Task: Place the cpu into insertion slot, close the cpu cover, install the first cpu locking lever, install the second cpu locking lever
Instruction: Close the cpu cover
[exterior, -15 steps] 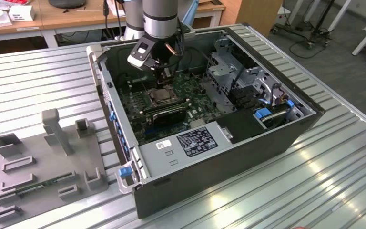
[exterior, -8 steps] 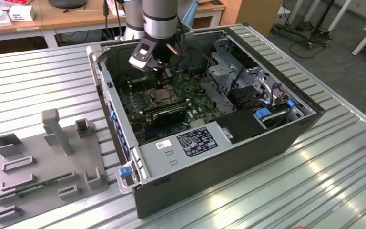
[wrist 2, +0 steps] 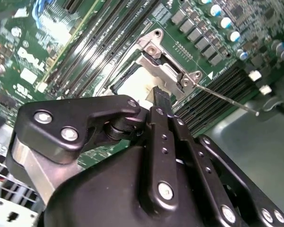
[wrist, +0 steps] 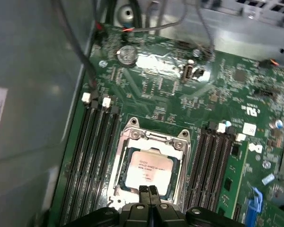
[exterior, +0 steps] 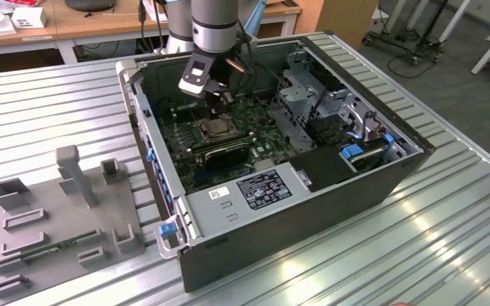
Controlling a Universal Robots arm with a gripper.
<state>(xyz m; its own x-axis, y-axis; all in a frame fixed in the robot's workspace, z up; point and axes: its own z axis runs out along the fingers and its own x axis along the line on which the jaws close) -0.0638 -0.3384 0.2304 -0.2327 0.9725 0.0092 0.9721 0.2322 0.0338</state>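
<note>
Exterior view: an open computer case (exterior: 330,210) lies on a ribbed metal table (exterior: 449,242), and the gripper (exterior: 224,97) hangs inside it over the green circuit board (wrist: 156,85). In the first wrist view the fingertips (wrist: 145,191) are pressed together with nothing between them, right above the near rim of the socket (wrist: 125,185).

The cpu (wrist: 149,169) sits in that socket just ahead of the fingertips, lying flat with its metal top facing the hand. It is not quite square: one pair of sides is a little longer. Its edges run parallel to the black memory slots (wrist: 92,151) on both sides of the hand. The cover (wrist: 154,137) lies down around the cpu, which shows through its window.

The cpu's nearest edge is hidden behind the fingertips. In the second wrist view the gripper's black body blocks much of the socket. A thin wire lever (wrist 2: 222,97) slants out from a socket corner, away from the hand; I cannot tell if it is latched.

Outside the case, well apart from the hand, a grey holder (exterior: 66,210) has a narrow green strip (exterior: 58,245) in one groove.
</note>
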